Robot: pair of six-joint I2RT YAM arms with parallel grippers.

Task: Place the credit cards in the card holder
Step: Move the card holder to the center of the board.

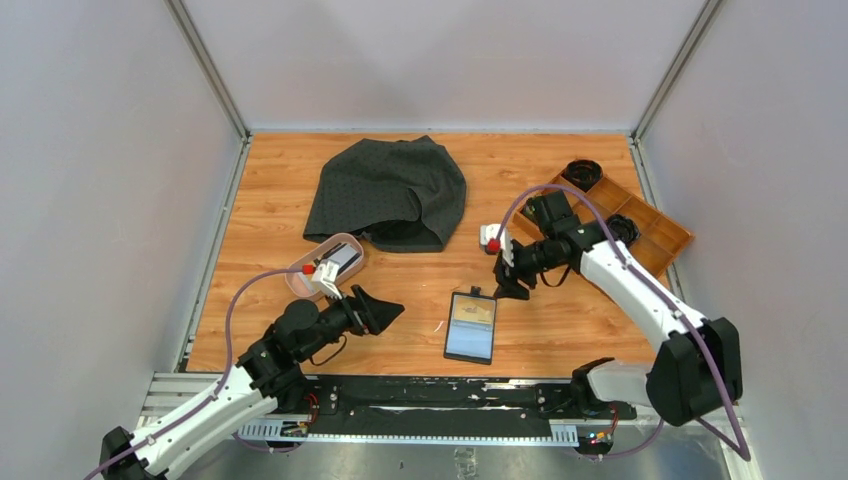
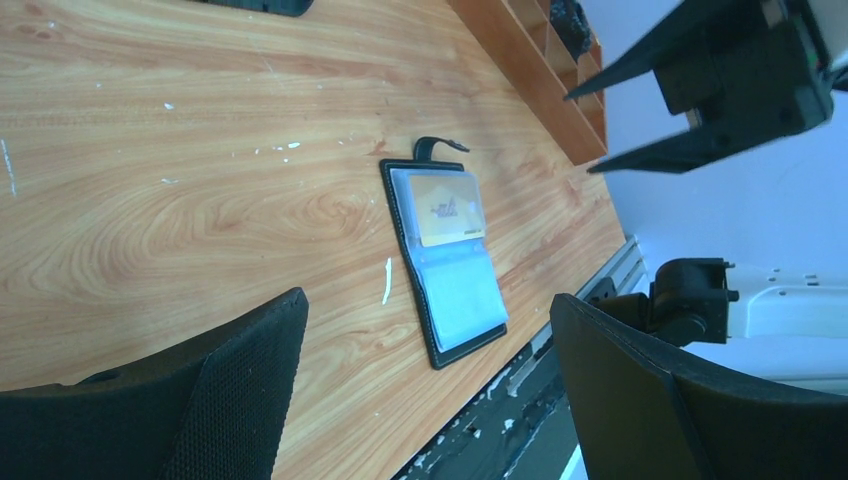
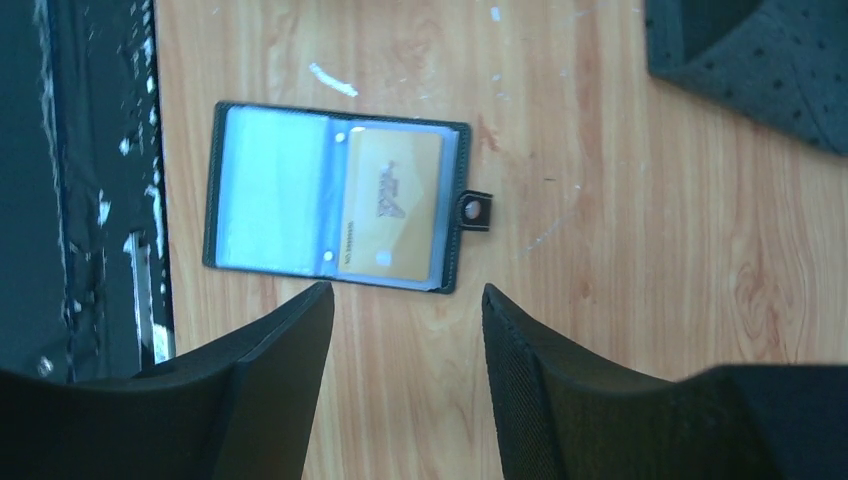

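Pink oval dish [image 1: 293, 279]: sits at the left of the wooden table [image 1: 270, 200]. It is partly hidden by the left arm's wrist.
Credit cards [image 1: 345, 260]: a greyish stack lies in the dish; how many there are cannot be told.
Left gripper [image 2: 430, 298]: jaws spread wide with nothing between them. It is just right of the dish and faces the card holder.
Dark cloth [image 1: 390, 190]: lies crumpled at the far middle of the table, just beyond the dish.
Card holder [image 1: 470, 328]: lies open and flat near the table's near edge, between the two grippers. Its clear pockets face up and its snap tab [image 3: 472, 210] points away from the arm bases.
Yellowish-tan card [image 3: 392, 203]: sits in the pocket on the tab side; the other pocket looks pale blue.
Right gripper [image 3: 407, 292]: fingers apart and holding nothing. It hangs just beyond the holder's tab end, slightly to its right.
Wooden compartment tray [image 1: 662, 237]: lies angled at the far right with dark items in its compartments.
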